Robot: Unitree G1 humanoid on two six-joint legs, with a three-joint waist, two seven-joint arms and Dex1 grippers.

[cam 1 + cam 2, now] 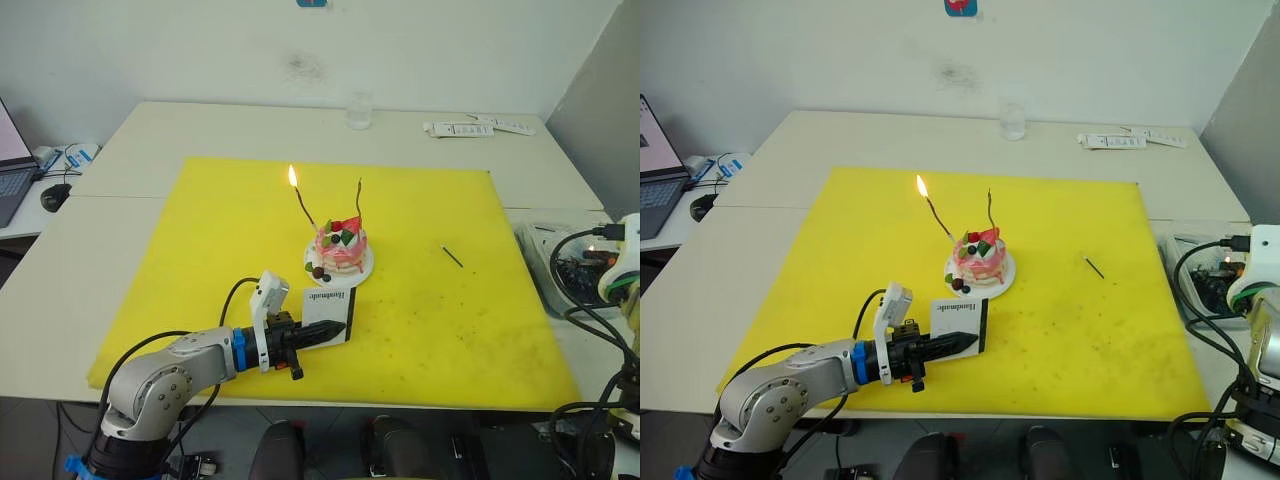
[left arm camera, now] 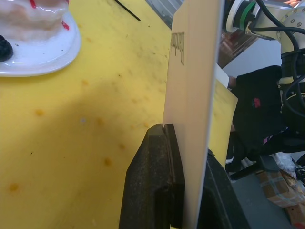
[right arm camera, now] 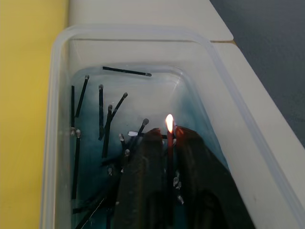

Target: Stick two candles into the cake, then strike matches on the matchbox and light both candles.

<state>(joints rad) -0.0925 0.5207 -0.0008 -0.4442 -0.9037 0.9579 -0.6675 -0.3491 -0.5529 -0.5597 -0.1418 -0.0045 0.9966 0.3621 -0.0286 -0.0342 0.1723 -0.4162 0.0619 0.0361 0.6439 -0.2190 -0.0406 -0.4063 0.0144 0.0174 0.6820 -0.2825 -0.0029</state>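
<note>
- The left gripper (image 1: 325,335) lies low over the yellow mat (image 1: 200,260), its two black, grainy fingers (image 2: 152,181) clamped on the matchbox (image 1: 328,313), a flat white card box with small black lettering and a black strip along one side (the wrist view shows it pinched edge-on between the pads).
- Just beyond the matchbox, ahead of that gripper's tips, stands the cake (image 1: 340,248): small, round, glossy pink, topped with a red strawberry slice, dark berries and green leaves, on a smooth white plate (image 1: 358,272) whose rim almost meets the box.
- Two candles rise from the cake, thin as wire and slightly bent. The lit candle (image 1: 304,208) leans to the gripper's left and carries a small yellow flame; the unlit candle (image 1: 359,200) stands nearer upright beside it.
- Further right, well apart from the cake, one spare match (image 1: 452,256) lies on the mat, short, dark and straight.
- Off the mat's right edge sits a clear plastic tub (image 3: 57,105) with rounded corners, holding a scatter of dark used sticks (image 3: 101,117) in bluish water.
- The right gripper (image 3: 167,143) hangs over that tub, its fingers closed on a burning match (image 3: 169,143) with a flame at its tip.
</note>
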